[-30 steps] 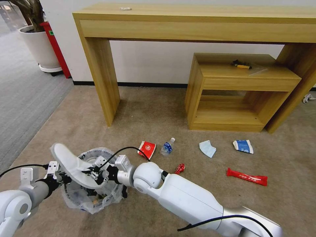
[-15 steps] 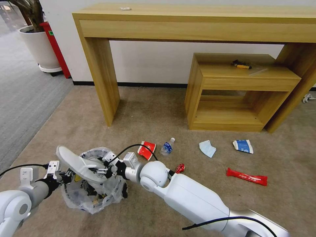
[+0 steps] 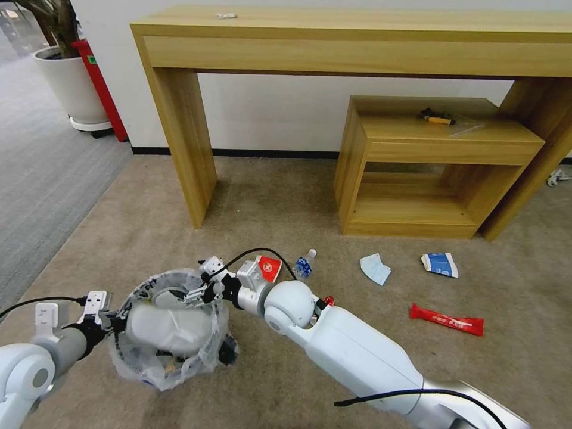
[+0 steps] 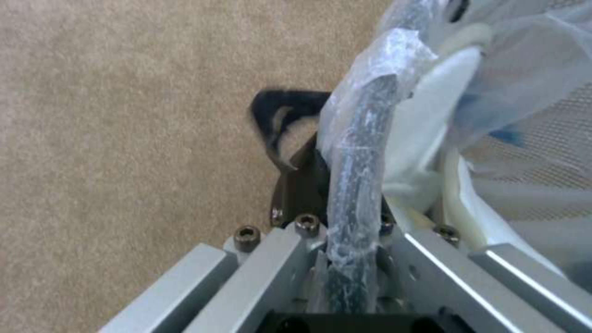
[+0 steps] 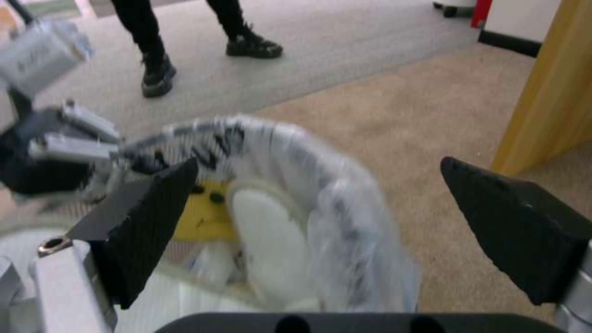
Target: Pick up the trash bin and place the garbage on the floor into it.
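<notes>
Slipper [image 3: 170, 329] had dropped into the trash bin [image 3: 143, 292]; right tool [image 3: 199, 290] released above it, left tool [image 4: 345, 203] clamping near-left rim. Red cup [image 3: 268, 267] lay just right.

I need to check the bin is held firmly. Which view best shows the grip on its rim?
Left wrist view: the left gripper clamps the trash bin rim close up. Head view shows it small; right wrist view, blurred.

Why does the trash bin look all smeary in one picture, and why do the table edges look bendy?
In the right wrist view the trash bin is smeared by motion blur; the right gripper fingers stay crisp. In the head view the wide lens bows the long wooden table. In the left wrist view the bag rim is soft from closeness.
</notes>
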